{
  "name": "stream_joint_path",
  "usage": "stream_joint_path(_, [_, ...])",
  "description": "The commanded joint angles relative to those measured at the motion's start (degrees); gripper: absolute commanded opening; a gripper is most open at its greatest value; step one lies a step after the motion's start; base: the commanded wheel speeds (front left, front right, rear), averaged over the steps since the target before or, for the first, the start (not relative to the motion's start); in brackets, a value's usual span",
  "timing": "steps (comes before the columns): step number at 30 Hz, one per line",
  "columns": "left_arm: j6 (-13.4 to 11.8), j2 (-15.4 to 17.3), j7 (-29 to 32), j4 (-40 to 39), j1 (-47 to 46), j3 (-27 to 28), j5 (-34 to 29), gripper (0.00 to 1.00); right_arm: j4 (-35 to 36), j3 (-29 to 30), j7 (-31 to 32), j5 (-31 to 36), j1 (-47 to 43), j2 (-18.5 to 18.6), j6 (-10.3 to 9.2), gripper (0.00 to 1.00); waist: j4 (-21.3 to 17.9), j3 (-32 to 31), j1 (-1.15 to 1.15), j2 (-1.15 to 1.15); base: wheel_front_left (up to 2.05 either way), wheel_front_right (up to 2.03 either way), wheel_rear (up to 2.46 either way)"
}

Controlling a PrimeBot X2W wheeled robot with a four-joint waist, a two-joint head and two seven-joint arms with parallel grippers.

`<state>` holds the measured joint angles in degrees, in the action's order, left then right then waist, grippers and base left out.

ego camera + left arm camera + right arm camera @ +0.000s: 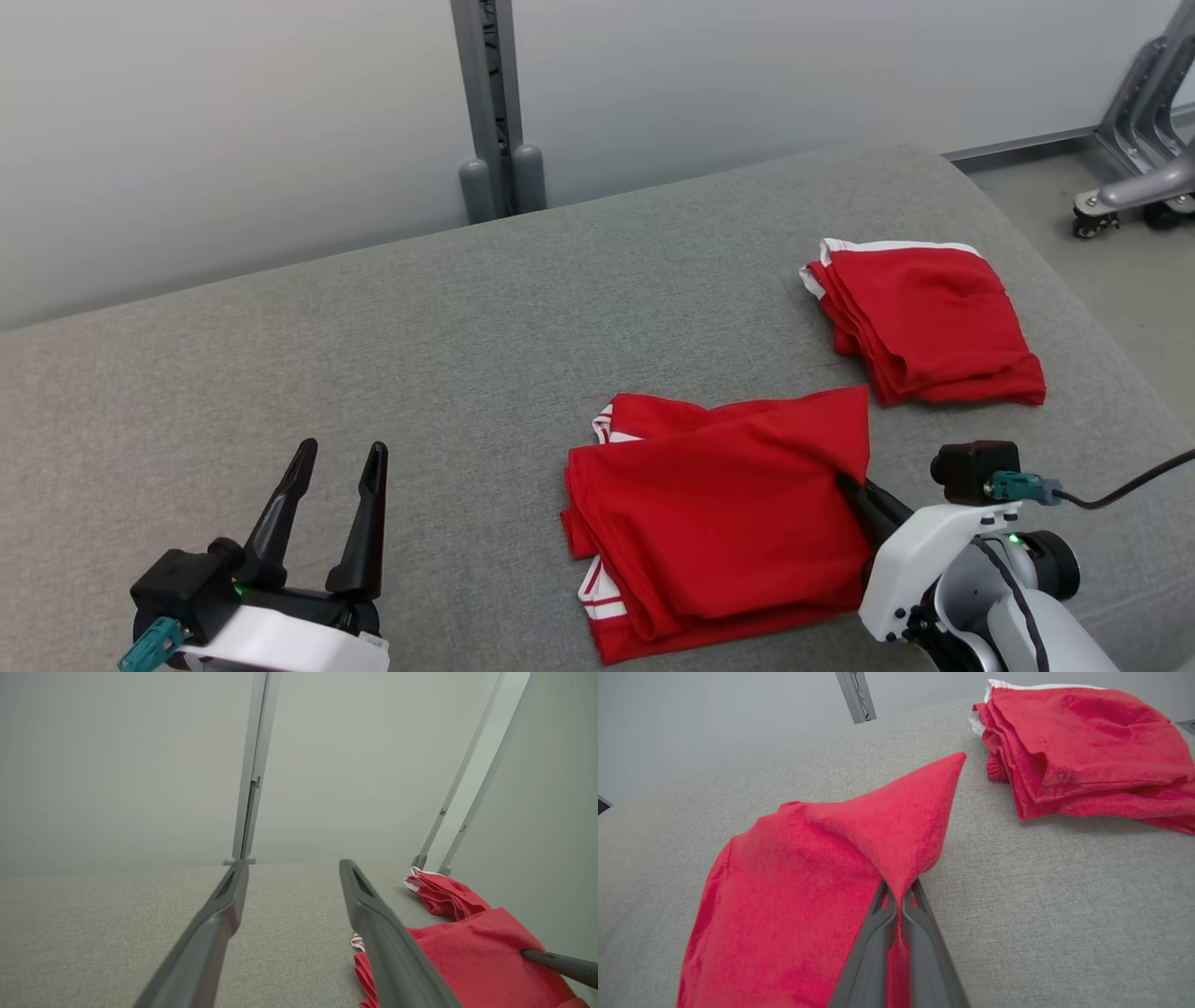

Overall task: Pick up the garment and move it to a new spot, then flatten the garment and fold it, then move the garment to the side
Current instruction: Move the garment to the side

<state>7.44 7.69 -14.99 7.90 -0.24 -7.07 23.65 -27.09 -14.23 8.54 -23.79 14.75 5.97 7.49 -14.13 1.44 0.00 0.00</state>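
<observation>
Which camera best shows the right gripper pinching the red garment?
Right wrist view: close up, right gripper shut on a raised fold of the garment. Head view half hides its fingers under cloth; left wrist view catches one finger.

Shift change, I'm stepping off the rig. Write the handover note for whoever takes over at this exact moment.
Left gripper: open, empty, over the grey surface, left of the work.
Right gripper: shut on the right edge of the near red garment, pulling the cloth up into a peak.
Other red garment: folded, lying farther right, apart.
Done: the near garment looks folded in layers.
Left: probably carry it to the side and release.
</observation>
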Motion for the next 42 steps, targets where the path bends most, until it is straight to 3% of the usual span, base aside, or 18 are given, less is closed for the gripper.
stream_joint_path(1, [0.1, 0.2, -0.2, 0.0, -0.6, 0.0, -0.1, 1.00, 0.4, -0.4, -0.7, 0.0, 1.1, 0.8, 0.01, 0.00, -0.9, 0.2, 0.00, 0.00, 0.00, 0.00, 0.00])
stream_joint_path(10, [0.1, 0.9, -0.2, -0.2, -1.5, -0.9, 0.2, 1.00, 0.1, -5.4, -1.0, -1.7, 7.2, 4.0, 0.01, 0.00, -1.9, 2.4, 0.00, 0.00, 0.00, 0.00, 0.00])
stream_joint_path(22, [0.1, 4.7, -0.2, -1.0, -4.7, -3.1, 2.3, 1.00, -8.4, -7.7, -1.6, -4.4, 23.7, 9.1, 0.00, 0.00, 0.7, 9.6, 0.00, 0.00, 0.00, 0.00, 0.00])
stream_joint_path(31, [0.1, 6.6, -0.2, -1.3, -4.8, -3.3, 2.9, 1.00, -14.4, -3.2, 1.6, 0.1, 31.7, 10.9, 0.00, 0.00, 0.4, 11.1, 0.00, 0.00, 0.00, 0.00, 0.00])
stream_joint_path(42, [0.1, 7.3, -0.2, -1.9, -5.1, -4.0, 2.9, 1.00, -14.1, 5.1, 3.8, 10.4, 32.1, 10.8, 0.00, 0.00, -1.2, 12.7, 0.00, 0.00, 0.00, 0.00, 0.00])
